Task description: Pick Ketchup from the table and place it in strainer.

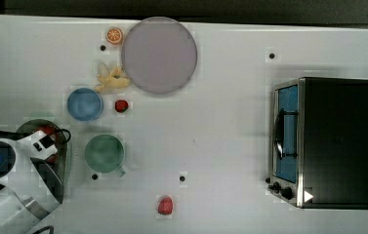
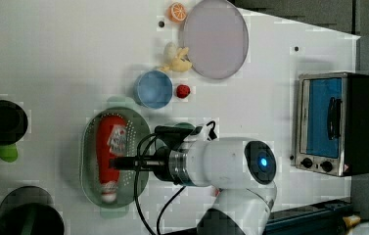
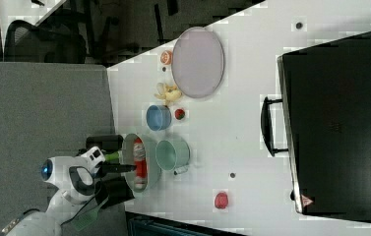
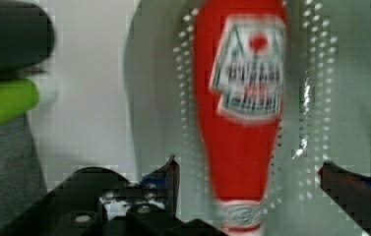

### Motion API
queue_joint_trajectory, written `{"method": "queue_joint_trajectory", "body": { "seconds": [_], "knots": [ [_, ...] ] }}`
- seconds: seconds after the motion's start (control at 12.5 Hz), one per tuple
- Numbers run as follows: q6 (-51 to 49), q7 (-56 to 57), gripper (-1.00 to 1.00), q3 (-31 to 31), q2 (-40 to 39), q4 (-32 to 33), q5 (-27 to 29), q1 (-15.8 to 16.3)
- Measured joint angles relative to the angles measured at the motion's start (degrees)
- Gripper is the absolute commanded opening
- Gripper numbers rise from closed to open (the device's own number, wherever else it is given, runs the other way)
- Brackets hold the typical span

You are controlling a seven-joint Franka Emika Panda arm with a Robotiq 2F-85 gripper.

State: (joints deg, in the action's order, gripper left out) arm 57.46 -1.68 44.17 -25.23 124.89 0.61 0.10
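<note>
Ketchup [image 2: 108, 147] lies flat inside the strainer [image 2: 88, 166], gripper [image 4: 249, 179] spread wide around it; only backing away looks left

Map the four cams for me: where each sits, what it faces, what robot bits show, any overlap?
Top view: overhead, straight down on the table; arm at the top view's left.
Left view: high, rotated; arm over strainer holding Ketchup.
Right view: high, further back; arm at the right view's lower left, oven.
Wrist view: down past the open claw onto the bottle.
Shared: left and right views both show the blue bowl.
</note>
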Motion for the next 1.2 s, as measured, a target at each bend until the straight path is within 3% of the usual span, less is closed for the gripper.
{"method": "queue_joint_trajectory", "body": {
  "seconds": [0.24, 0.4, 0.8, 1.2],
  "knots": [
    [-0.67, -2.42, 1.0, -0.64, -0.59, -0.11, -1.12, -0.75],
    [-6.21, -5.56, 1.0, -1.09, 2.52, 0.22, -1.34, -1.98],
    [-22.21, -8.33, 1.0, -1.45, 20.79, -2.24, -1.54, -10.61],
    [-32.94, -8.66, 1.0, -12.17, 35.7, -6.49, -1.47, -16.68]
  ]
}}
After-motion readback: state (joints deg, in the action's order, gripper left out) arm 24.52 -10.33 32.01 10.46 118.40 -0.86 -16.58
